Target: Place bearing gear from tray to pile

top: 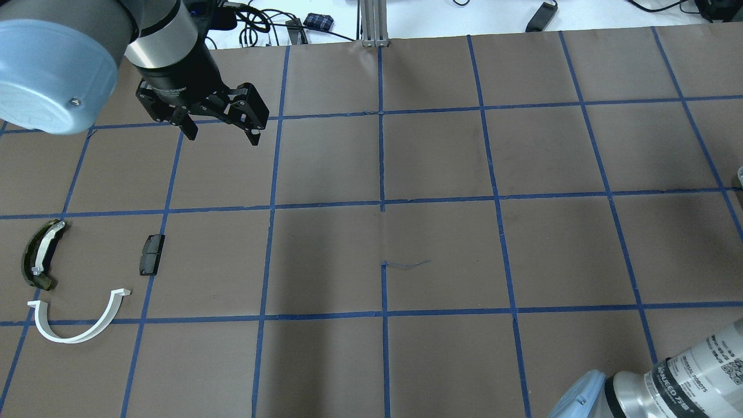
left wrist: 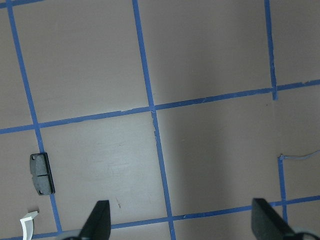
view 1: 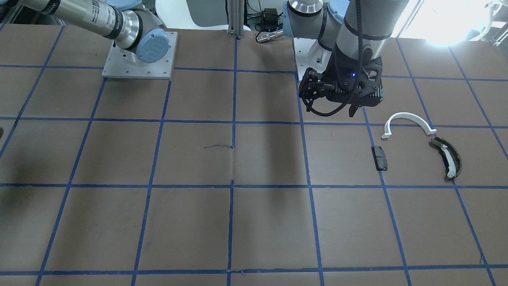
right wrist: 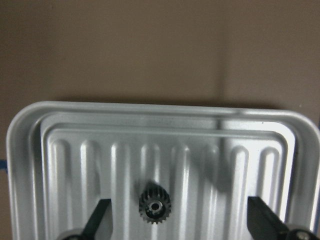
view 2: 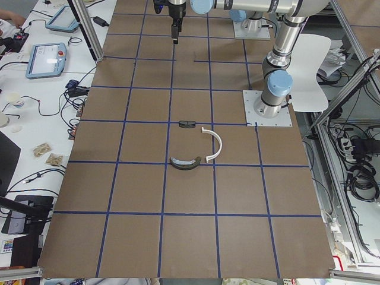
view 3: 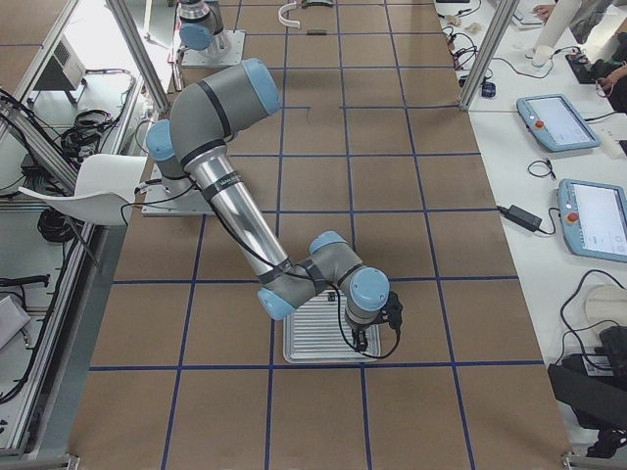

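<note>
1. Three loose parts make up the pile toward the bench's (top: 441, 162) left end: one white half-ring arc (view 1: 408, 115), one olive-green curved shoe (top: 35, 252) with a white strip, and one small dark block (view 1: 380, 157). None of them touch. One stray blue thread (top: 406, 265) lies near the bench centre, among the blue tape lines (top: 381, 162).
2. One bearing gear (right wrist: 155, 205), dark and toothed, lies flat in one ribbed metal tray (right wrist: 165, 125) near the bench's right end, well apart from the pile.
3. Right gripper (right wrist: 180, 220) hangs over the tray, spread wide and holding nothing. The gear sits between its fingers, nearer the finger on the wrist view's left, touching neither.
4. Left gripper (top: 223, 136) hangs above the bench near the pile, spread wide and empty.
</note>
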Controlling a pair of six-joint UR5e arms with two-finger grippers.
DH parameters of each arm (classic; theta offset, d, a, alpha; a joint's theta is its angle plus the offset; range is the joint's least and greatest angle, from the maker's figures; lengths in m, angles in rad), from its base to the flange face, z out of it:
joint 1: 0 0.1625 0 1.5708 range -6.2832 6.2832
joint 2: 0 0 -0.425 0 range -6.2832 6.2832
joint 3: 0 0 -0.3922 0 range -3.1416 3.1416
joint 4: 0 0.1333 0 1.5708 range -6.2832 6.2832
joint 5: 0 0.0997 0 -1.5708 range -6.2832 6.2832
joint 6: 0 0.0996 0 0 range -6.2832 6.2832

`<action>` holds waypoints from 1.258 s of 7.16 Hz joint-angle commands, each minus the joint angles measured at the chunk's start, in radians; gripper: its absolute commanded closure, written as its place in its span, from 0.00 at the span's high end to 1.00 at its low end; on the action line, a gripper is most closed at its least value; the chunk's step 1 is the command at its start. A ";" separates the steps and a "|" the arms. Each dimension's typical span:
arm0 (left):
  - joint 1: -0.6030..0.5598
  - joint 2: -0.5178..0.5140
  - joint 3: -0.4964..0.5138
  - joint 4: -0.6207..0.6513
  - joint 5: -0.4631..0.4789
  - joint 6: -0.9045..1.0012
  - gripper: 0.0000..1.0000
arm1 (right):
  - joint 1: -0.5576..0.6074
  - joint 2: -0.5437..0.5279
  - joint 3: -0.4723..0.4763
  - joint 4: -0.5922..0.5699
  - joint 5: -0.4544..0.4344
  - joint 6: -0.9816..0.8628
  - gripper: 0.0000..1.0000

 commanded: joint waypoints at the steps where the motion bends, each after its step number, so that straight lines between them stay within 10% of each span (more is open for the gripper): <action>1: -0.001 0.000 0.000 0.000 0.000 0.000 1.00 | 0.006 -0.002 0.000 -0.001 0.002 0.000 0.88; 5: -0.001 0.001 0.000 0.000 -0.002 0.000 1.00 | 0.006 0.003 0.000 0.006 0.009 0.000 0.71; 9: 0.000 0.000 0.000 -0.001 -0.002 0.000 1.00 | 0.007 0.007 0.001 0.030 0.011 0.000 0.25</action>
